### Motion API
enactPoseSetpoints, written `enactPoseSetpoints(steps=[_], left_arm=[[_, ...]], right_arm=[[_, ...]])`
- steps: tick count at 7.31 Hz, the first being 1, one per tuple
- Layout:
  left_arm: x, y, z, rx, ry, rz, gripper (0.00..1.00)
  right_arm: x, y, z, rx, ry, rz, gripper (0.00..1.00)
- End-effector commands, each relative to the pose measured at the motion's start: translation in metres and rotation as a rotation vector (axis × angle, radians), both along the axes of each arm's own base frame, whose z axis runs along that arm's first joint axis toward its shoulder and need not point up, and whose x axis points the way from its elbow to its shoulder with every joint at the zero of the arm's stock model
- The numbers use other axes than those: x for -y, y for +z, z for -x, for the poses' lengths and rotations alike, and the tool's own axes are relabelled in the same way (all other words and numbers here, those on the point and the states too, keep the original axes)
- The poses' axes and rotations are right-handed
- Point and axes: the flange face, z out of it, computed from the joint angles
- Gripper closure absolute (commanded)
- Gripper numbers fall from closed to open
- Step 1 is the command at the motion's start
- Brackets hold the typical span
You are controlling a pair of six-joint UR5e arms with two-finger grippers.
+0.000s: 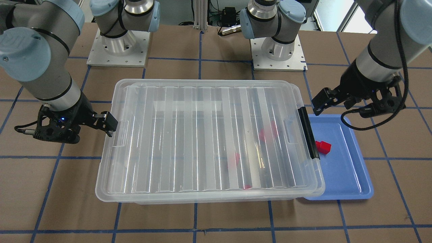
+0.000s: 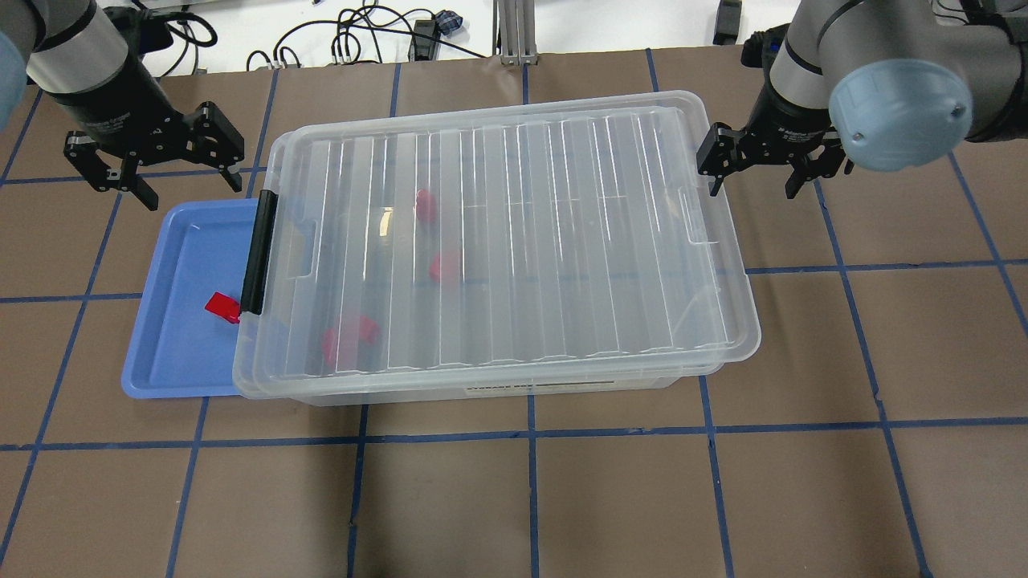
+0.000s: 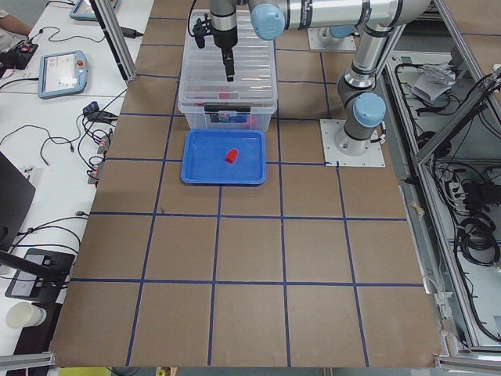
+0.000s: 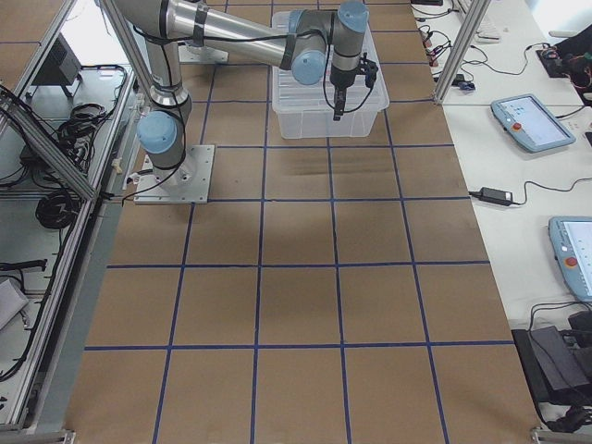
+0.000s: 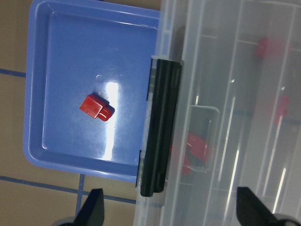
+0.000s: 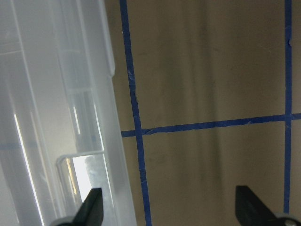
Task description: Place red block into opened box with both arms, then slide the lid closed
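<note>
Under the large, flat, ridged lid of clear plastic [image 2: 562,241] four red smudges [image 2: 444,265] showed. The ridges blurred them too much for me to tell their shape.

The lid lay over the large shallow box of clear plastic [image 2: 482,391]. Seen from behind the robot, only the box's six o'clock wall and a strip of its rim showed. I could not tell whether the lid sat fully home. Two rims ran slightly offset at the nine o'clock end, by the black bar [image 2: 259,253].

One shallow blue plastic tray [image 2: 173,353] lay at nine o'clock of the box, its inner side tucked under the box's overhang. On it sat one small bright red plastic block [image 5: 96,107]. The left wrist view showed it apart from the box, but from above the rim cut off one corner.

That made five red pieces: four under the lid and one on the tray.

There were two grippers over the brown paper tabletop [image 2: 610,498]. The left gripper [image 2: 193,191] hung above the tray's twelve o'clock edge, fingers wide apart and empty. The right gripper [image 2: 752,189] hung just off the lid's three o'clock end, fingers likewise spread and empty.
</note>
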Motion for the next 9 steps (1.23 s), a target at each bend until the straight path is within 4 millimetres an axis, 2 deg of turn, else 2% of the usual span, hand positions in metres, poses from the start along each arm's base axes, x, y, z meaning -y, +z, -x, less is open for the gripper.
enactPoseSetpoints(steps=[1, 2, 4, 6, 8, 9], left_arm=[[0.012, -0.037, -0.062, -0.018, 0.11, -0.046, 0.0], [0.013, -0.061, -0.077, -0.055, 0.145, -0.073, 0.0], [0.015, -0.112, -0.09, -0.024, 0.186, 0.042, 0.0], [-0.004, -0.151, -0.094, -0.011, 0.187, 0.046, 0.0], [-0.019, -0.181, -0.092, -0.008, 0.213, 0.051, 0.0], [-0.02, -0.196, -0.092, -0.003, 0.291, 0.045, 0.0]], right_arm=[[0.002, -0.009, 0.004, 0.008, -0.016, -0.025, 0.0], [0.002, -0.008, 0.003, 0.013, -0.019, -0.031, 0.0], [0.001, -0.011, 0.003, 0.02, -0.009, -0.045, 0.0], [0.0, -0.011, -0.001, 0.058, -0.011, -0.051, 0.0], [0.0, -0.014, 0.0, 0.048, -0.007, -0.057, 0.0], [0.003, -0.022, 0.001, 0.047, -0.009, -0.071, 0.0]])
